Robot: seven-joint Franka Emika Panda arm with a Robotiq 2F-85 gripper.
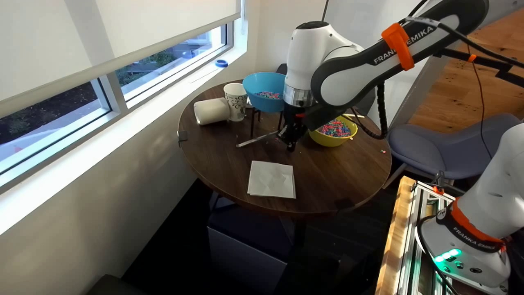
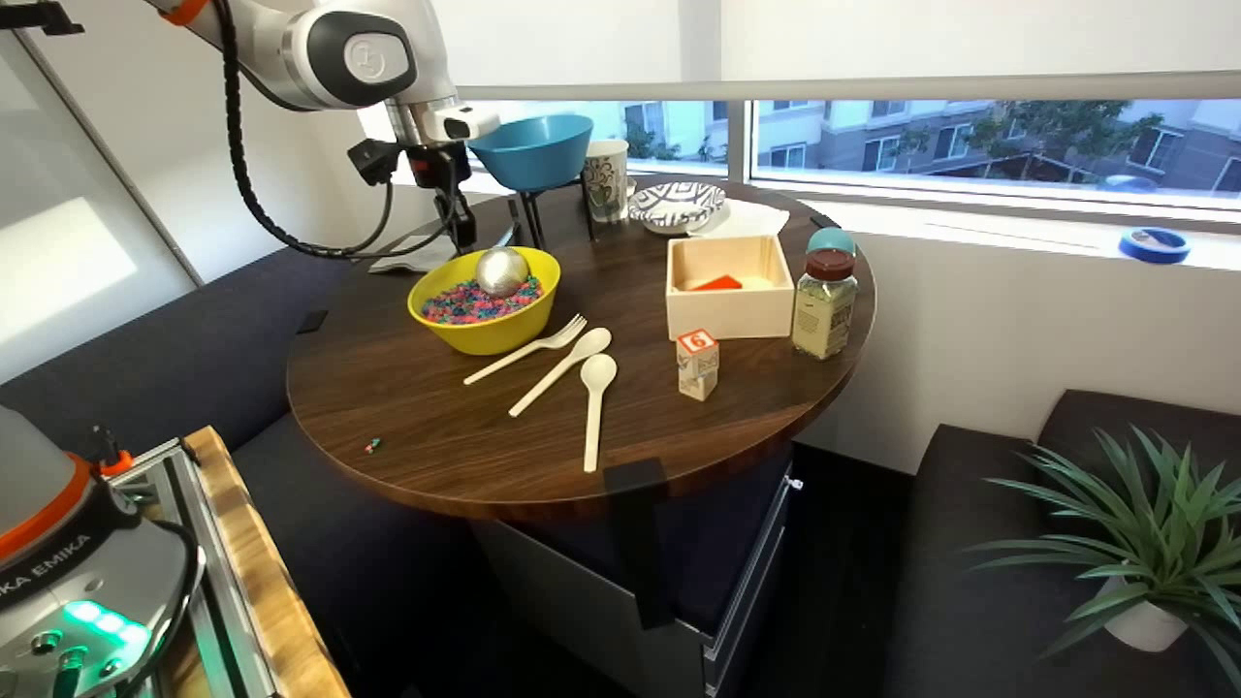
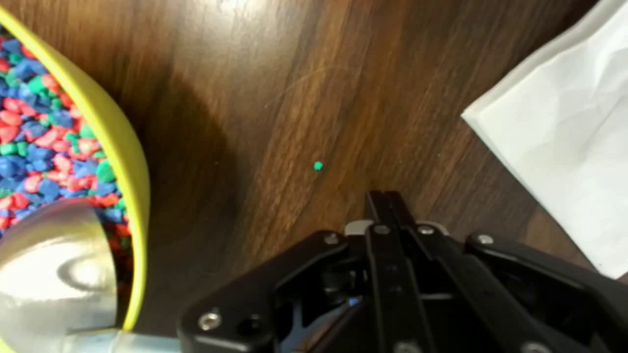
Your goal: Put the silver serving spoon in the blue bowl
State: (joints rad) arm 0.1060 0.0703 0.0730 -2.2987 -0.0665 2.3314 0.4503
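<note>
End effector gripping the silver serving spoon in the yellow bowl

The end effector's slim black fingers stand pressed together on the silver serving spoon's handle. In the wrist view they point over dark brown, streakily grained wood, near a single green granule. To one side curves the yellow bowl, smooth-walled and thin-rimmed, filled with chunky granules in pink, blue and green. The silver serving spoon's round, shiny head lies on them; its handle crosses the rim and runs out of sight behind the end effector. In an exterior view the straight, pale handle shows past the fingers; whether its end touches the counter, I cannot tell. On the other side lies creased white paper.

Farther out, in both exterior views, the smooth, flared blue bowl sits raised on a thin-legged dark stand; coloured bits lie inside. Just beside it stands a scroll-patterned cup, a plain white cylinder lying next to the cup. Well apart are an open-topped wooden box and a clear, brown-lidded jar.
</note>
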